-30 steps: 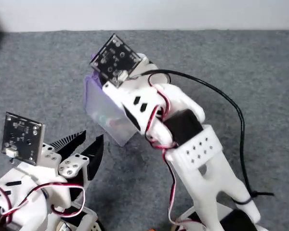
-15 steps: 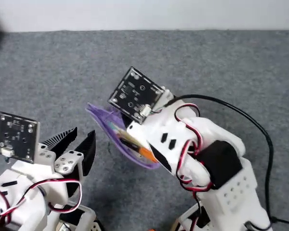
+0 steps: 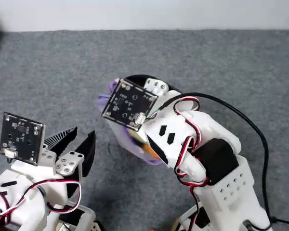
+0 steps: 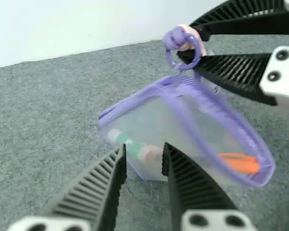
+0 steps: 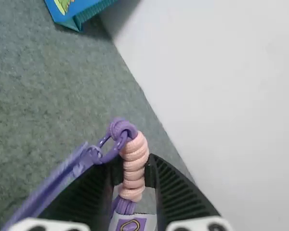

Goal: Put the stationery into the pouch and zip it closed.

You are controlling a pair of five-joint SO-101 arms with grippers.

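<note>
Nearest me, the left gripper (image 4: 143,155) sits just short of the pouch (image 4: 183,120), on its near side, low over the mat (image 3: 231,67). Its fingers are apart with a narrow gap and nothing between them. As far as I can see they are not touching the pouch.

The pouch is clear plastic with purple edging, tilted, hanging by one top corner. I can't tell if its low corner touches the mat. The stationery is inside the pouch: an orange item (image 4: 238,162) lies along the lower edge at the end under the right gripper, and a white-green-pink item (image 4: 130,146) lies at the end nearest the left gripper. I can't tell whether the zip is done up.

At the pouch's raised corner a purple ring (image 4: 183,50) links to a pink coil (image 5: 132,159). The right gripper (image 5: 130,164) is above the pouch, fingers clamped together on that coil, holding the corner up. In the high view the right arm covers most of the pouch; a purple edge and a bit of orange show from under it.

Beyond the pouch the mat runs to a white wall (image 4: 62,24). A blue box (image 5: 72,9) lies on the mat by the wall, well apart from the pouch.
</note>
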